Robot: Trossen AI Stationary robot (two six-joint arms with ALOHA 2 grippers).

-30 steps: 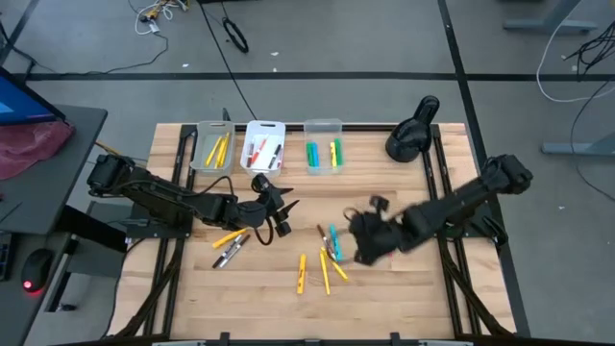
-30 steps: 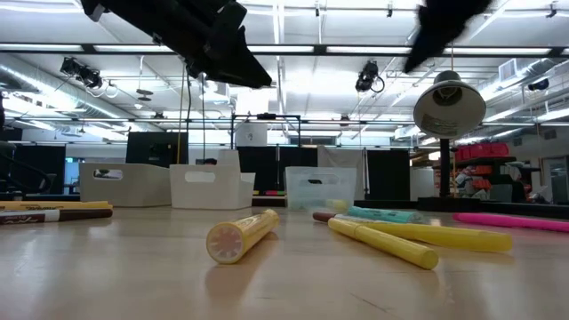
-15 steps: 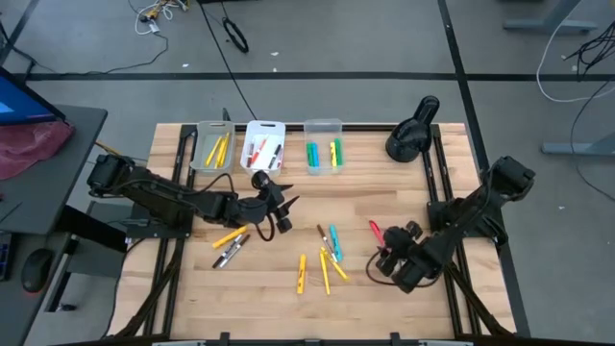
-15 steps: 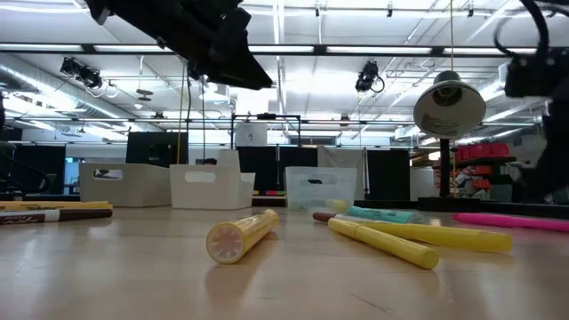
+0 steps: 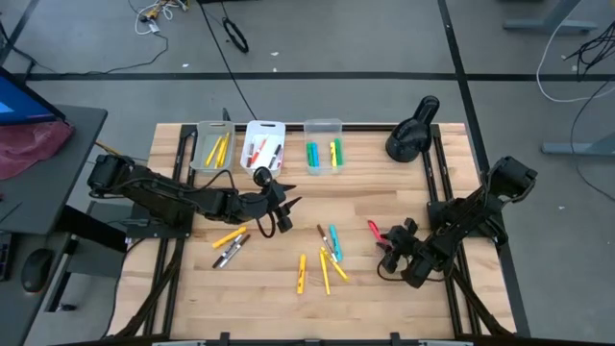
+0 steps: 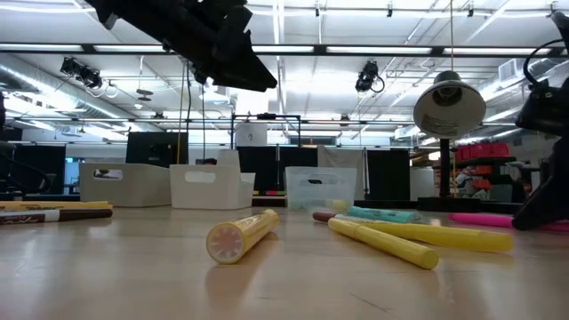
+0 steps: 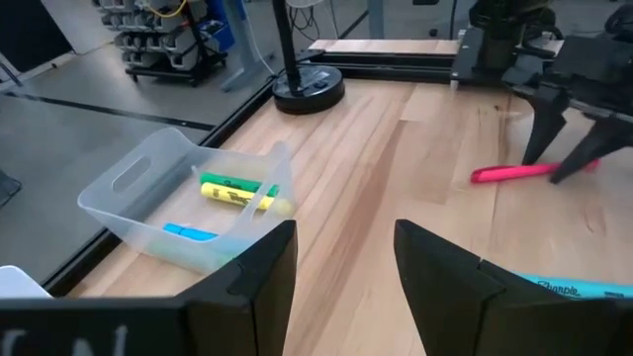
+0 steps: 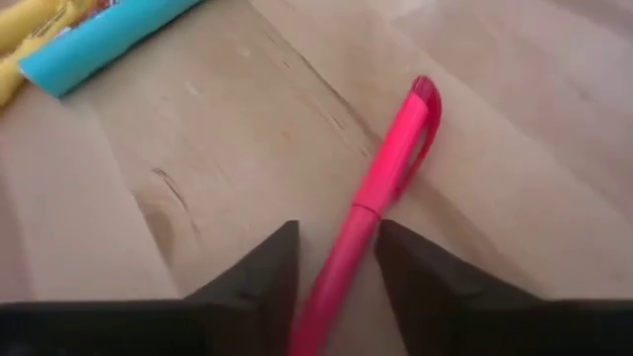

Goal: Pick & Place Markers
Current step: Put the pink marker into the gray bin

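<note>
Broadly, the pale wooden slatted table (image 5: 384, 192) carries everything: three small translucent rectangular plastic bins (image 5: 267, 146) in a row toward twelve o'clock, already holding a few markers, and a loose scatter of thin yellow, teal and brown markers (image 5: 325, 259) near the centre.

At about three o'clock from that scatter the right gripper (image 5: 389, 252) sits low over the wood, its two dark fingers (image 8: 252, 280) parted and straddling a slim pink plastic marker (image 8: 381, 203) that lies flat on the table. The jaws are open, not yet closed on it. The left gripper (image 5: 281, 213) hangs above the table at about ten o'clock from the scatter, jaws open and empty.

The step in hand looks like the grasp of the pink marker. To do it well, the fingers should settle evenly on both sides of the barrel, near its middle, and close squarely across it; a skewed pinch on so thin a round body would likely roll or flick it away.
</note>
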